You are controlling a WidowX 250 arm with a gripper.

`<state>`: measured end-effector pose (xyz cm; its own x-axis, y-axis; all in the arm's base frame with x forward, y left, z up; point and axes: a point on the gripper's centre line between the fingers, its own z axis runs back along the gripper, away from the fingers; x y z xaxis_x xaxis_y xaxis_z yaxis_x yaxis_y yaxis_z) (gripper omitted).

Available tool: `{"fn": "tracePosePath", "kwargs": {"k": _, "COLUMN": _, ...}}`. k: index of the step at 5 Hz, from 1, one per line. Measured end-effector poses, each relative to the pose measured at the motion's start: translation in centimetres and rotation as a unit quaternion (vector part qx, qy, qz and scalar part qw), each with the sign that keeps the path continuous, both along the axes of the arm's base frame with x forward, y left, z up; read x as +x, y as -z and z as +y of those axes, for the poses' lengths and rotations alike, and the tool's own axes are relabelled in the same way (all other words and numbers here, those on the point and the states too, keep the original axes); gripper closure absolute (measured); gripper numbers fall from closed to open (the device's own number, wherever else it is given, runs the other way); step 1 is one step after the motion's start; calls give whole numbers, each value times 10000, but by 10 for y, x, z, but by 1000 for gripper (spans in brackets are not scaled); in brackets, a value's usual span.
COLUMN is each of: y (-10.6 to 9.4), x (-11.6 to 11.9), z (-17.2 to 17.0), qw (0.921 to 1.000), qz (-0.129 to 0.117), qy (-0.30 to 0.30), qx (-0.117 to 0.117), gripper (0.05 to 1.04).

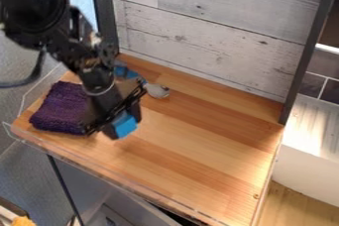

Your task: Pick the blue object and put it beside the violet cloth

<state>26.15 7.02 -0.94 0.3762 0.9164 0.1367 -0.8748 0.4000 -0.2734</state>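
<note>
tight drop imo
black two-finger gripper [124,127] pinches small blue block [125,125]; releasing too near fuzzy violet cloth [61,108] could snag it.

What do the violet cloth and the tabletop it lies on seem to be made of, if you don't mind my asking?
The violet cloth looks like a soft, matte textile, perhaps knit or terry, judging by its nubby surface. The tabletop appears to be wood with a smooth, faintly satin finish: grain and strips of differing tone show, though a laminate is possible.
</note>
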Motion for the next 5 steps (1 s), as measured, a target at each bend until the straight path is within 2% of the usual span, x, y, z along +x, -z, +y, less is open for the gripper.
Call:
{"fn": "tracePosePath", "kwargs": {"k": 2, "y": 31, "x": -6, "z": -8, "qw": 9994, "qz": 191, "qy": 101, "qx": -280, "gripper": 470}}
{"fn": "tracePosePath", "kwargs": {"k": 3, "y": 36, "x": -1, "z": -7, "qw": 9992, "qz": 182, "qy": 217, "qx": -271, "gripper": 413}}
{"fn": "tracePosePath", "kwargs": {"k": 5, "y": 35, "x": 1, "z": -6, "qw": 9987, "qz": 467, "qy": 124, "qx": -150, "gripper": 75}}
